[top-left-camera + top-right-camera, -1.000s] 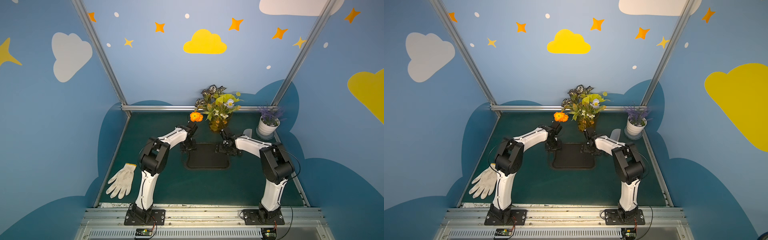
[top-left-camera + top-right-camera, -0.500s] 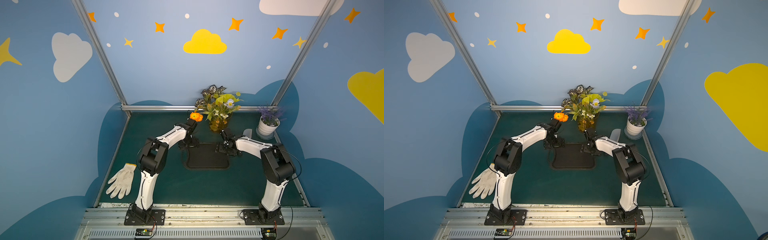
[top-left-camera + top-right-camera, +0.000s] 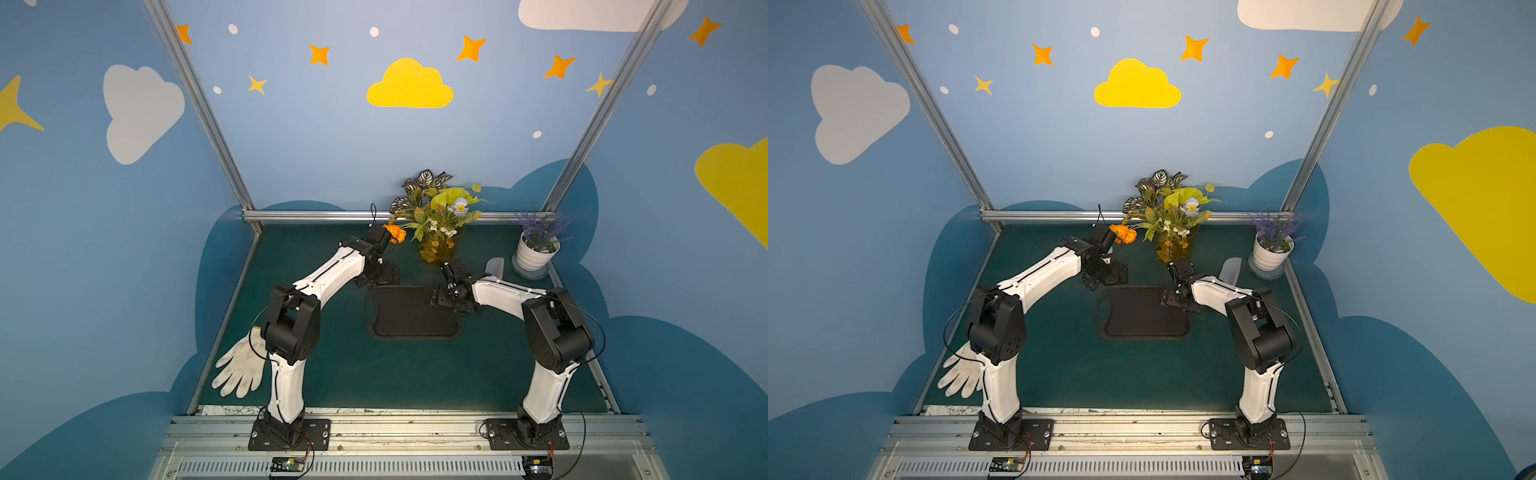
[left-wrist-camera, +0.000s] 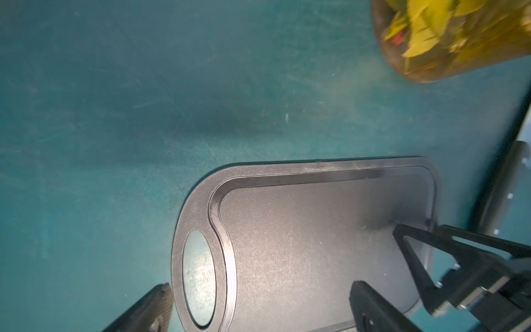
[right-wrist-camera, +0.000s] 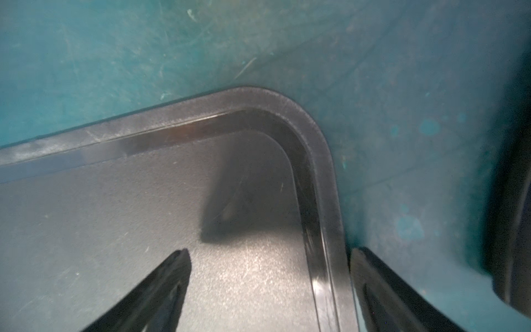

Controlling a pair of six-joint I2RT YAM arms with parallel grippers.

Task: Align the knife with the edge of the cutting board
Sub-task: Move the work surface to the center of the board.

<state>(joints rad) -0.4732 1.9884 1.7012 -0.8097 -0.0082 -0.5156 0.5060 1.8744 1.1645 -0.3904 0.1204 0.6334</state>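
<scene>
left gripper (image 4: pixel 260 290) and right gripper (image 5: pixel 270 258) sit at the cutting board (image 3: pixel 409 311), jaws parted wide. a vase (image 3: pixel 436 254) holds leafy flowers (image 3: pixel 436 208); a white pot (image 3: pixel 534 257), lavender (image 3: pixel 540 226).

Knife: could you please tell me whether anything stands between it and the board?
Only the open right gripper, straddling the board's far right corner; otherwise bare mat shows between board and knife, partly hidden by the right arm.

Reaching forward, the left pincer (image 4: pixel 262 286) and the right pincer (image 5: pixel 270 252) point downward (jaws spread wide apart).
</scene>
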